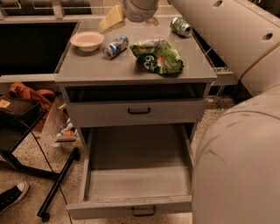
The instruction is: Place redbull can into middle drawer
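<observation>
Speckled flooring is surrounding a grey cabinet whose top is carrying all the loose articles. Lying on its side toward the rear left of that top is the redbull can, just beside a white bowl on its left and near a crumpled green snack bag on its right; a green can is resting well apart at the rear right. Hanging above the rear of the top, close over the redbull can and not touching it, is the gripper; it is spread fully open, and it is carrying nothing. Below, the uppermost drawer is sitting pushed in, while the middle drawer is standing pulled well out with its floor bare. In my judgement the pick is not yet made. Hazards are presenting as follows: a can on its side is liable to roll under a glancing contact, toward the bowl or off the front edge; a descent off-line is risking a grip on the bag or a knock to the bowl; and the robot's own arm is masking the drawer's right side, so a release made too far right or too high is risking the can striking the rim or bouncing out.
</observation>
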Robot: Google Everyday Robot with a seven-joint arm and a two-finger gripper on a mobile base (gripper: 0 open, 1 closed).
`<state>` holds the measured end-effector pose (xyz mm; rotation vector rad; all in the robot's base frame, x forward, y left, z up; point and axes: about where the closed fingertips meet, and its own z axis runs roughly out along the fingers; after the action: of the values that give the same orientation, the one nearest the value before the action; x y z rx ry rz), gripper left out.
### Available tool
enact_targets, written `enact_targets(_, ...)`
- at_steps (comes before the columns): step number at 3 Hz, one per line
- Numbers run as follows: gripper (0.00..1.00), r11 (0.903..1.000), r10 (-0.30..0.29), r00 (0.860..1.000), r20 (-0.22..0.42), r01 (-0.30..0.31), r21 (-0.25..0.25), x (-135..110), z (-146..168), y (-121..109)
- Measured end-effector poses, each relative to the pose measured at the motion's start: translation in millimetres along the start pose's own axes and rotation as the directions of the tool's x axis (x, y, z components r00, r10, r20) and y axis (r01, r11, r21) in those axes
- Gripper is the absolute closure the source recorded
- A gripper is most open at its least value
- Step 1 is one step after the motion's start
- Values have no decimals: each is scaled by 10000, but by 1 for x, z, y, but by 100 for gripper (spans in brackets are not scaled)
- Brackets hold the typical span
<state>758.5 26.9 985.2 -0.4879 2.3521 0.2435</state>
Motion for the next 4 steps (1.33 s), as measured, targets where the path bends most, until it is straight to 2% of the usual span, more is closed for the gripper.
enact_targets(1,0,9982,600,9981,130,-600,34,-5,17,-14)
enact_targets(2,0,9911,1331,9903,388,-1328,-119,-12,38,-26)
enact_targets(3,0,9833,1804,9821,540,-1787,-349,-20,59,-34)
enact_targets(4,0,9788,1884,9817,283,-1853,-876,-33,110,-14)
